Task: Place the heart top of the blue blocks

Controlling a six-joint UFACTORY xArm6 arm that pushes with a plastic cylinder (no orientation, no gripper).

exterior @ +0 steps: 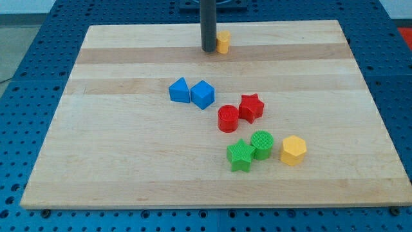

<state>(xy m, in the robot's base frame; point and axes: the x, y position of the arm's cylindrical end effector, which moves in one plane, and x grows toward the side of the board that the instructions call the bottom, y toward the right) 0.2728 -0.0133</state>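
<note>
Wood grain runs in pale bands from the view's left to its right across the worktop (pixel 129 161), a light board lying on a blue perforated base (pixel 19 96). Taking the blue cube (pixel 203 94) as landmark: a blue triangular block (pixel 179 90) touches it on the view's left. Toward the view's bottom right of the cube sit a red cylinder (pixel 228 119) and a red star (pixel 251 107), touching each other. Farther the same way lie a green star (pixel 241 155) and a green cylinder (pixel 262 144), also touching, with a yellow hexagonal block (pixel 293 150) just beside them on the view's right. All blocks show fine ribbed, printed-looking surfaces.

Well apart from the cube, toward the view's top, stands the small yellow block (pixel 223 42), presumably the heart, though its shape is partly hidden. The dark, smooth rod stands upright; my tip (pixel 209 50) rests against that yellow block's left side. No claw shows here, only the rod.
</note>
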